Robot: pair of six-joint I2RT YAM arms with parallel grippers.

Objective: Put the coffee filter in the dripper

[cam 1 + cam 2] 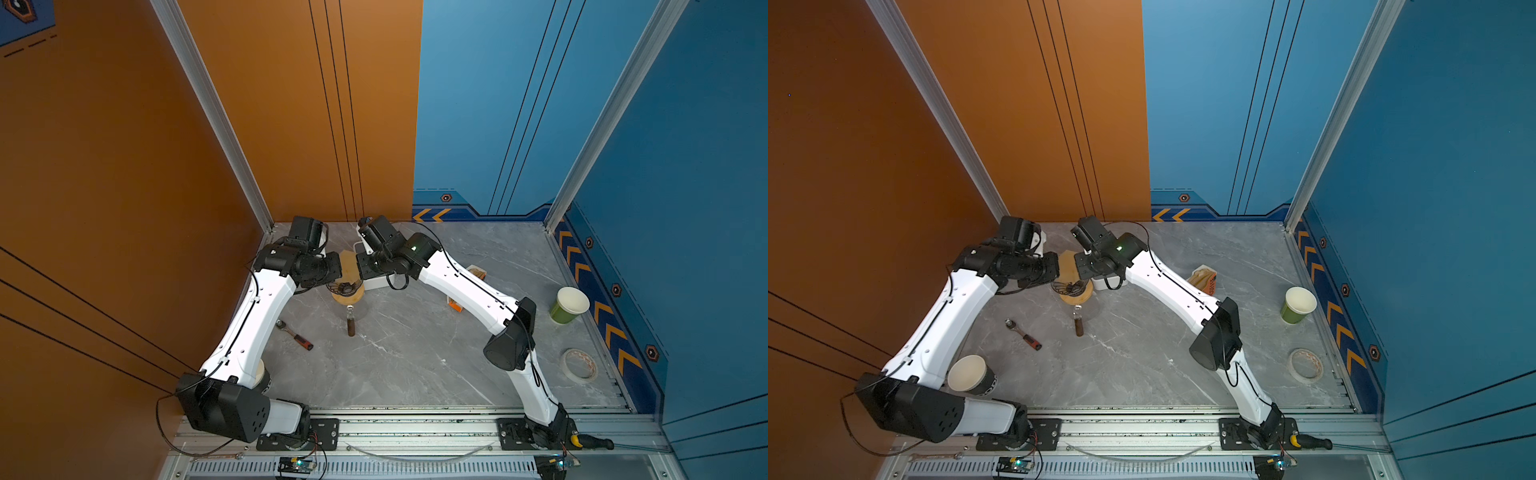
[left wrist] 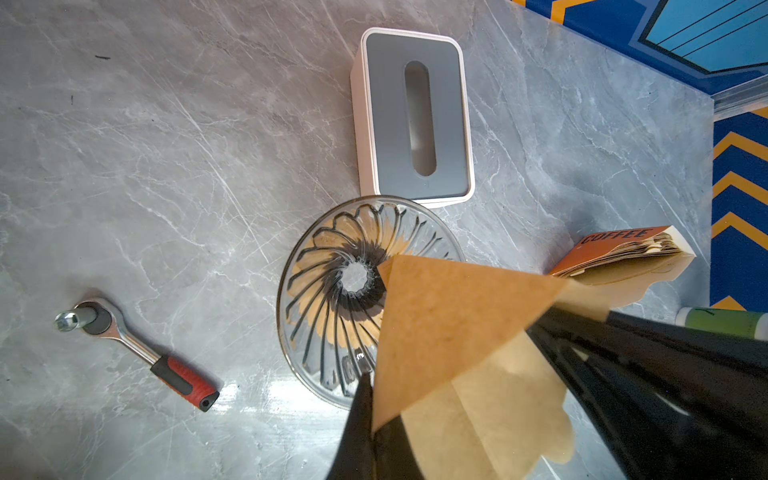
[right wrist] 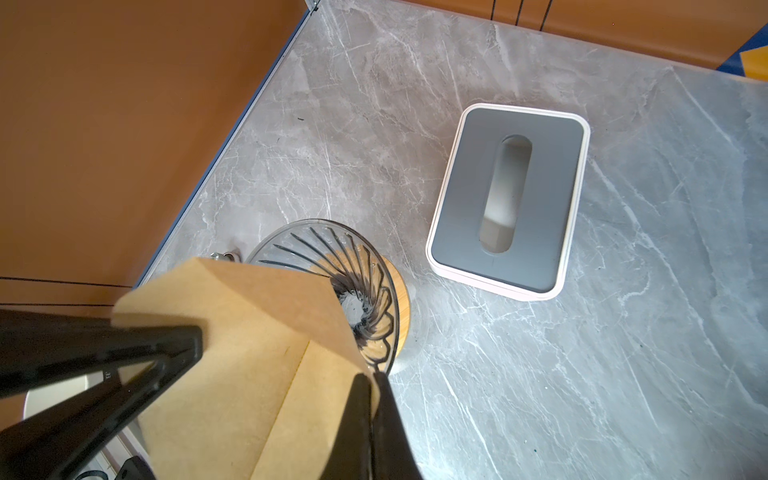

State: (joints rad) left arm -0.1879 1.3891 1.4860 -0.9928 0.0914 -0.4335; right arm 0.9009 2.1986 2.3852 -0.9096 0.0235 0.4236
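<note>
Table (image 1: 415,365): grey marbled top, under both arms.
Left gripper (image 2: 371,409): jaws closed tight on one edge of the coffee filter (image 2: 449,316), so the paper is pinched between the fingers.
Right gripper (image 3: 372,390): likewise clamped on the filter, on the edge opposite the left gripper. The two grippers face each other with the paper spread between them.
White box (image 2: 413,116): grey slotted lid, lying flat just beyond the dripper from both grippers and clear of them.
Coffee filter: tan paper, partly opened and held off the table by both grippers, with its pointed end aimed down at the dripper's centre hole. Contact with the dripper cannot be confirmed.
Dripper (image 2: 324,291): dark see-through ribbed cone, mouth up, directly below the grippers and partly covered by the filter in both wrist views.
Wooden ring (image 1: 348,297): under the dripper and carrying it.
Filter pack (image 2: 615,245): orange, marked COFFEE, on the table behind the right gripper — well apart from the dripper.
Green cup (image 1: 567,307): upright, far out past the right gripper near the blue wall.
Tape roll (image 1: 579,365): flat on the table, nearer the arm bases than the green cup.
Ratchet (image 2: 137,353): red-and-black handle, lying on the table apart from the left gripper — untouched.
</note>
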